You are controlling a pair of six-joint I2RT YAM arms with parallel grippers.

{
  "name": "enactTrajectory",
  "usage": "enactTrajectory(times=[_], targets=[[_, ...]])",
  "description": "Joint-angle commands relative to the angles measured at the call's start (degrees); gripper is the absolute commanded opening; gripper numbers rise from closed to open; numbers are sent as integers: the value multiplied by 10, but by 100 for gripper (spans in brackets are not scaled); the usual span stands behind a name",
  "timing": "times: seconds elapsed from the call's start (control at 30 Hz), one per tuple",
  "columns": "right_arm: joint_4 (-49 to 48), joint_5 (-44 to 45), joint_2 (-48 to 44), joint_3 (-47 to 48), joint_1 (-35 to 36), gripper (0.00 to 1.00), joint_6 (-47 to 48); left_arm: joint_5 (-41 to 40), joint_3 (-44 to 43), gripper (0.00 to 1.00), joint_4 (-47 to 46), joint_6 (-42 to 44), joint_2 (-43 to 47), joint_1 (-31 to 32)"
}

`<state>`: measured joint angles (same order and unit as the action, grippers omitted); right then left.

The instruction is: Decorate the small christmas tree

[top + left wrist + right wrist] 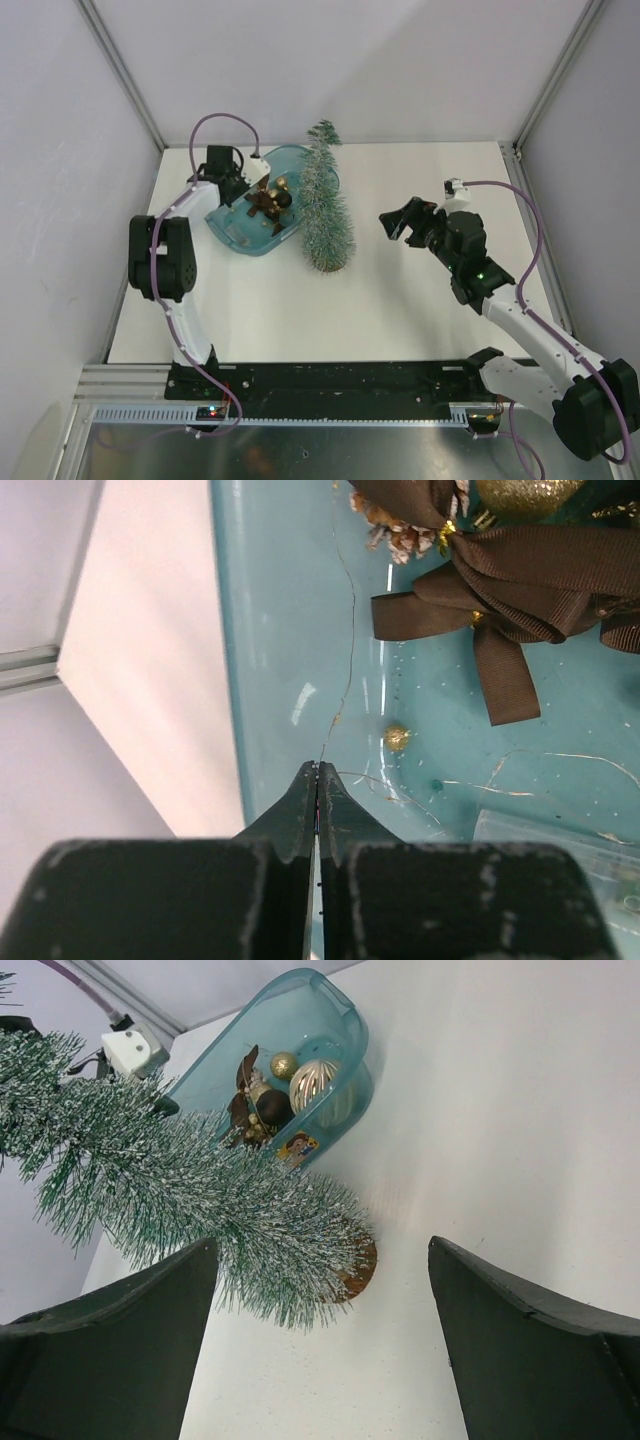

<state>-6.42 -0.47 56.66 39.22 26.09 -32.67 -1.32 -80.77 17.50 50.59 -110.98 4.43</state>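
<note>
The small christmas tree point(326, 210) stands upright on its round wooden base point(358, 1265), just right of a teal tub point(236, 237). In the tub lie a brown ribbon bow point(500, 580), gold baubles point(312, 1082) and a thin gold wire point(349, 630). My left gripper point(241, 192) reaches down into the tub. Its jaws are closed tip to tip point(318, 770), and the wire runs straight into them. My right gripper point(400, 222) hovers open to the right of the tree. In the right wrist view the tree's lower needles point(270, 1230) lie ahead of the gripper's spread fingers point(150, 1340).
A small gold bead point(397, 738) and a clear plastic piece point(560, 845) lie on the tub floor point(290, 610). White walls close in the white table point(400, 310) on the left, back and right. A metal rail point(330, 380) carrying the arm bases runs along the near edge.
</note>
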Motion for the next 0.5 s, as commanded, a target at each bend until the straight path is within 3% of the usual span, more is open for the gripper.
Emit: enactTrajectory(times=[0.0, 0.47], targets=[[-19, -1, -16, 1, 4, 91, -6, 16, -20, 0, -1, -7, 69, 2], [-19, -1, -33, 1, 3, 91, -5, 111, -112, 0, 11, -123, 186, 15]])
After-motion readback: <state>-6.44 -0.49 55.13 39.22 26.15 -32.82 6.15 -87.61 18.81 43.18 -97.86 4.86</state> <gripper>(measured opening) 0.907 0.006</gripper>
